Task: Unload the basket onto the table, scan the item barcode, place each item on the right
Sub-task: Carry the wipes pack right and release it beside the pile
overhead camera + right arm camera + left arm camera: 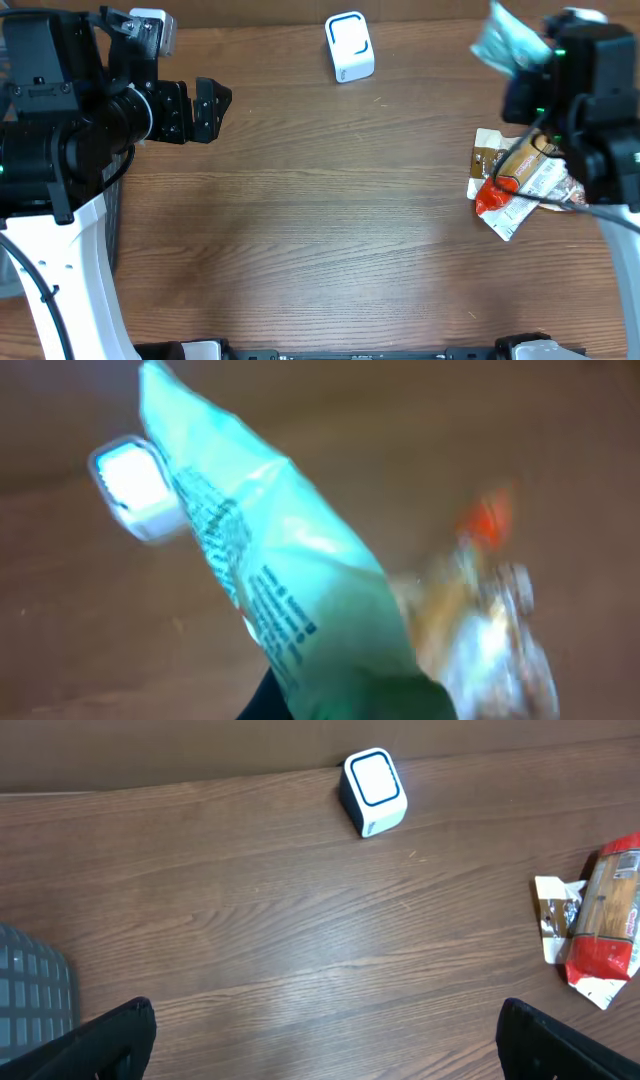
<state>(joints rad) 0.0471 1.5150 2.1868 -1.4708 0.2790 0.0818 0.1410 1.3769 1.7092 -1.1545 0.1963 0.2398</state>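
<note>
Teal packet [503, 40] sits clamped in the closed fingers of our right gripper [518, 70] above the table [320, 230], well apart from the white scanner [349, 47], our left gripper [212, 110] spread wide and empty, and we fear the limp film may fold, hiding its barcode.

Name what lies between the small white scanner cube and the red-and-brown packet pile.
Only bare brown wooden table, bar a tiny speck, separates the small white scanner cube from the red-and-brown packet pile, in the overhead view.
</note>
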